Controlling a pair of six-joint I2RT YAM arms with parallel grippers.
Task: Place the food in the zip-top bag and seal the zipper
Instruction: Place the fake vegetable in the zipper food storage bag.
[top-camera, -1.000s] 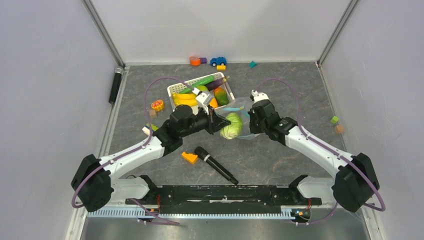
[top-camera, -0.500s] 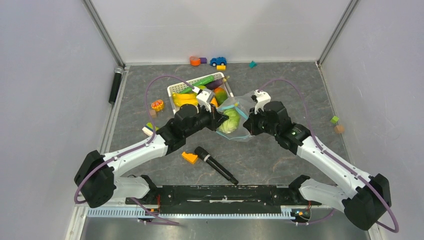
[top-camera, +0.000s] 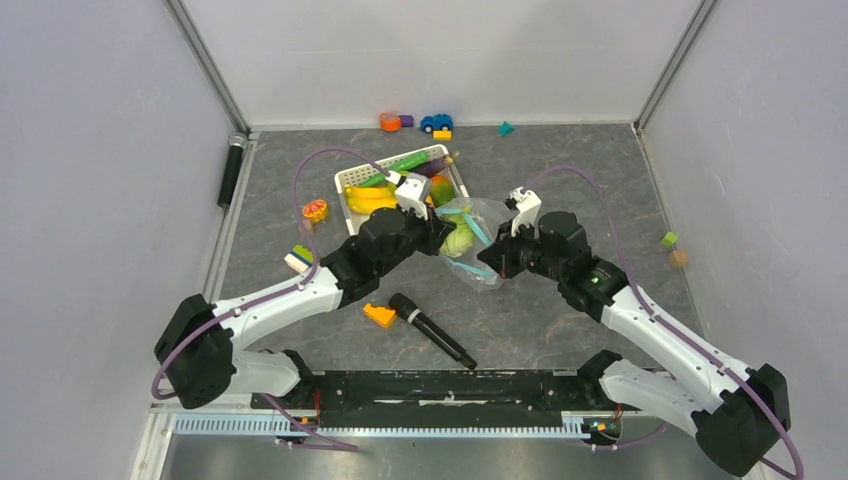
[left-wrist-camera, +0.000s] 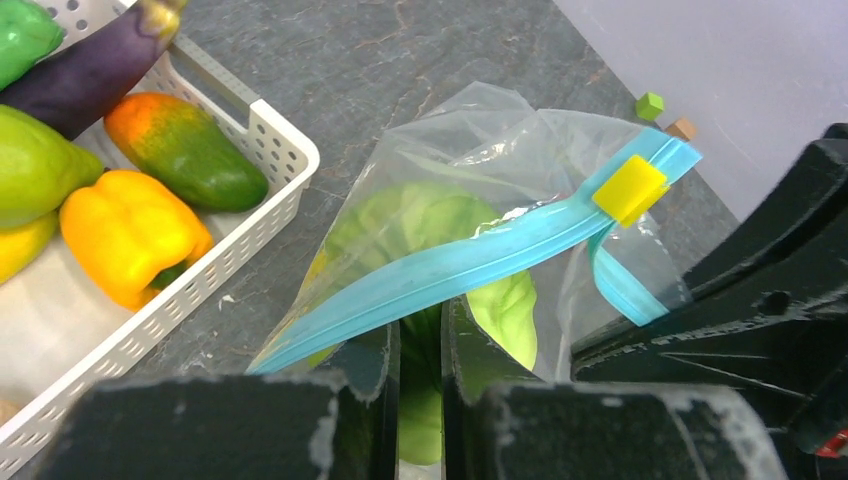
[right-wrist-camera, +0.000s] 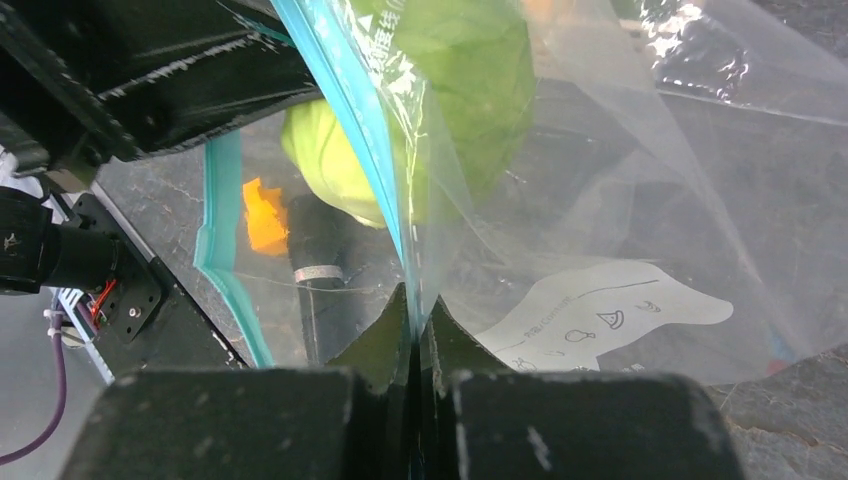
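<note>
The clear zip-top bag hangs between both grippers, right of the basket. The green cabbage sits inside its open mouth. My left gripper reaches into the mouth, shut on the cabbage, with the light-blue zipper and its yellow slider crossing just above the fingertips. My right gripper is shut on the bag's zipper edge, holding it up; the white label and the cabbage show through the plastic. The yellow pepper, eggplant and pear lie in the basket.
The white slotted basket stands behind the bag with bananas and a cucumber. A black microphone and an orange block lie in front of it. Toy blocks and a car sit by the far wall.
The right gripper has lifted the bag's edge and come nearer. The left gripper has carried the cabbage into the bag's mouth; the bag now stands up off the table.
</note>
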